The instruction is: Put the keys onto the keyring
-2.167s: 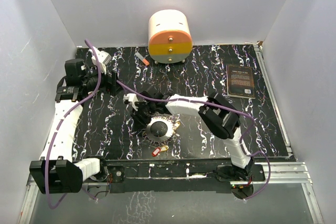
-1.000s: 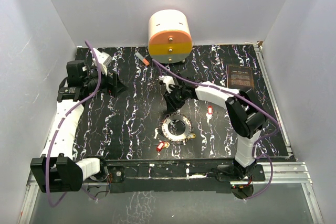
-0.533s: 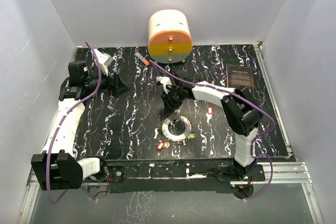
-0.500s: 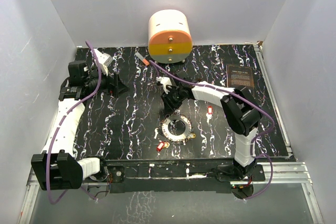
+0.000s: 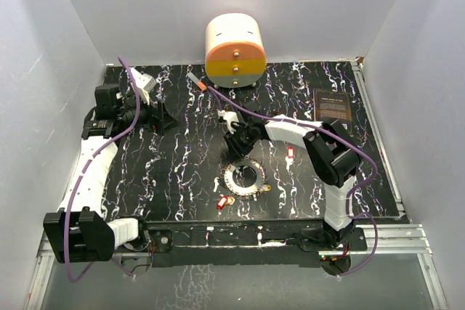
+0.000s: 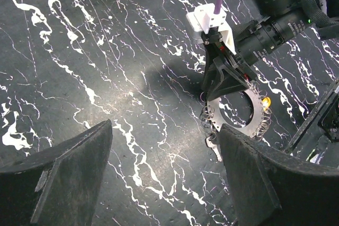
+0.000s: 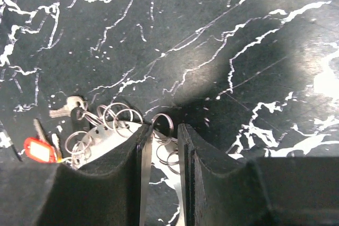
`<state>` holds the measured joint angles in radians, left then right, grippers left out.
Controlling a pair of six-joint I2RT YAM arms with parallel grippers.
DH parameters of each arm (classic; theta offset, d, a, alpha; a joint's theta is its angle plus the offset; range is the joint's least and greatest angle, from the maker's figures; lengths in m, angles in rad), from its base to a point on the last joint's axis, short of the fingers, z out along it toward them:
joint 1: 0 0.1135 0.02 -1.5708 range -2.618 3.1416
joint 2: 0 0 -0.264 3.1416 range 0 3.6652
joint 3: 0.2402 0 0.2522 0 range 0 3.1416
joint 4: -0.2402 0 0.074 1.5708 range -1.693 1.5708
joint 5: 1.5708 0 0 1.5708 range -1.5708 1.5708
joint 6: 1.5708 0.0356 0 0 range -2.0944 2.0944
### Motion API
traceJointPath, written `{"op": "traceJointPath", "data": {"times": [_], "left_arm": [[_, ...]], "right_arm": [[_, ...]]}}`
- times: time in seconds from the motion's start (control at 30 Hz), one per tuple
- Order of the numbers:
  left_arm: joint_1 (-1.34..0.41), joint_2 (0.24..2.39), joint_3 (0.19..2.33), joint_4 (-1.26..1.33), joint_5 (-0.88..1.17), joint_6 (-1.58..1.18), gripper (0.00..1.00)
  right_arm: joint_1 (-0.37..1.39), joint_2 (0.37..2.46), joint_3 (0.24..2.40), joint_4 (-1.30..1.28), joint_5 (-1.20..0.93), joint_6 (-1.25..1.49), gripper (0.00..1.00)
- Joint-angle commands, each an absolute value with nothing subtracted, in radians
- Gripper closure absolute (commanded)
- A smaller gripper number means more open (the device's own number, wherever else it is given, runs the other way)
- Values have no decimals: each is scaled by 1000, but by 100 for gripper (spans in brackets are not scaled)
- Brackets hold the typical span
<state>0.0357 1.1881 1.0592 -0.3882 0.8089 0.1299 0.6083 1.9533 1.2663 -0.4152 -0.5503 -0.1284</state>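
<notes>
The top camera looked down from above and behind the arm bases and took in the whole table [image 5: 182, 172]. The left wrist camera stood farther off, facing across the table toward the right gripper [image 6: 214, 86] and the keyring [image 6: 255, 108]. The right wrist camera was very near, looking down between its own fingers [image 7: 116, 173]. All three views shared that keyring.

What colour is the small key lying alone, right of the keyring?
The key is red, seen best from the top external view.
</notes>
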Motion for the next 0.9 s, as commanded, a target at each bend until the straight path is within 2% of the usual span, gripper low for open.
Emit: {"op": "traceJointPath", "data": {"times": [0.0,0.27,0.53,0.8,0.87], "left_arm": [[36,1175,1046,-365,845,123,20],[36,1172,1045,-364,847,121,19],[36,1175,1039,-354,885,108,18],[31,1191,1033,-308,1013,41,16],[17,1198,1035,-298,1035,27,20]], "right_arm": [[610,1942,1250,-378,-600,-124,69],[615,1963,1240,-378,-649,-136,71],[614,1968,1252,-339,-633,-124,92],[612,1755,1144,-137,-614,-13,92],[612,1682,1134,-121,-610,12,92]]}}
